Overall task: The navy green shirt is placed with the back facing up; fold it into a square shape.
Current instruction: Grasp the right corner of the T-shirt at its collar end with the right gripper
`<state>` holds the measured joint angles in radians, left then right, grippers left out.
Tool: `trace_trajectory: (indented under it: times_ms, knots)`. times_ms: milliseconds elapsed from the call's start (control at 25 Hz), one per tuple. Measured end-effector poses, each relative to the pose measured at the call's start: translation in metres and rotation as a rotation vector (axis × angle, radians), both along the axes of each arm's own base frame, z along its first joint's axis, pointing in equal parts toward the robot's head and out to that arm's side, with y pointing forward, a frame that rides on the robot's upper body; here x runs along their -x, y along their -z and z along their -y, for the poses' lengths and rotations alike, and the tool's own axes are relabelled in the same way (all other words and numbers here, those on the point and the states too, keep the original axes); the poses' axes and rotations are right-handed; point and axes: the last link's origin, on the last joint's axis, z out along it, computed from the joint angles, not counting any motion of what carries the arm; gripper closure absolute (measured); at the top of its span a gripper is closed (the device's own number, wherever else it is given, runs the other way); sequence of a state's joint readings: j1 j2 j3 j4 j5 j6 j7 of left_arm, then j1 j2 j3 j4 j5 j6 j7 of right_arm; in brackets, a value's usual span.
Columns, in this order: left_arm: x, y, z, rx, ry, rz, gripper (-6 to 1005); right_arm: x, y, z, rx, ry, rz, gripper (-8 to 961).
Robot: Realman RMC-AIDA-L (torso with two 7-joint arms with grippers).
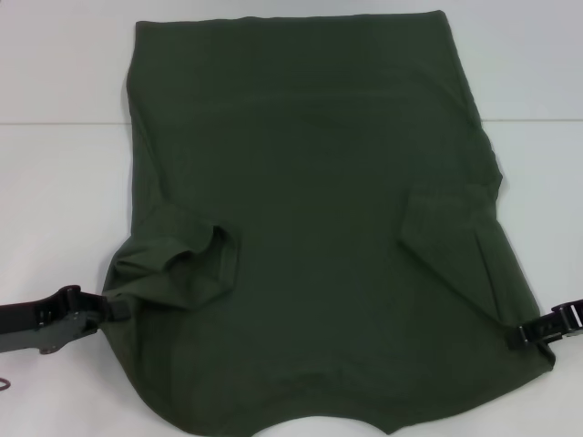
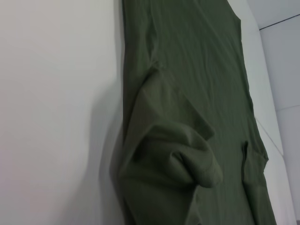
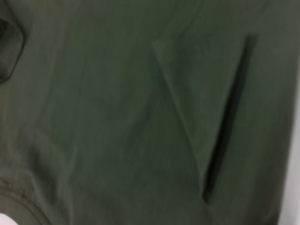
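The navy green shirt lies spread on the white table, plain side up, collar end toward me. Both short sleeves are turned inward onto the body: the left sleeve is rumpled and puffed up, the right sleeve lies as a flat triangle. My left gripper is at the shirt's near left shoulder edge and shut on the bunched cloth there. At the near right shoulder edge, my right gripper is likewise shut on the cloth. The left wrist view shows the puffed sleeve; the right wrist view shows the flat sleeve fold.
White table surface shows to the left and right of the shirt. A seam in the table runs across at the far side. The shirt's hem lies at the far edge of view.
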<state>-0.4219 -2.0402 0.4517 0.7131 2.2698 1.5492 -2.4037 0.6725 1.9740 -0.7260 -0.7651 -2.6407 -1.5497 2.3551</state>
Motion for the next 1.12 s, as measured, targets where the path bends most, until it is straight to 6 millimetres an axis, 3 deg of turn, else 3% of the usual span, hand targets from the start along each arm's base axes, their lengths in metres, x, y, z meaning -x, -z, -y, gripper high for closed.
trace_trajectory:
  times_ms: [480, 1080, 1120]
  knots:
    - [-0.001, -0.002, -0.001, -0.015, 0.004, 0.006, 986, 0.016, 0.02, -0.004, 0.047, -0.026, -0.034, 264]
    - [-0.001, -0.003, -0.002, -0.028, 0.006, 0.014, 987, 0.017, 0.019, -0.001, 0.065, -0.027, -0.042, 276]
    - [-0.001, -0.004, -0.002, -0.029, 0.007, 0.015, 987, 0.017, 0.019, -0.001, 0.066, -0.027, -0.04, 322]
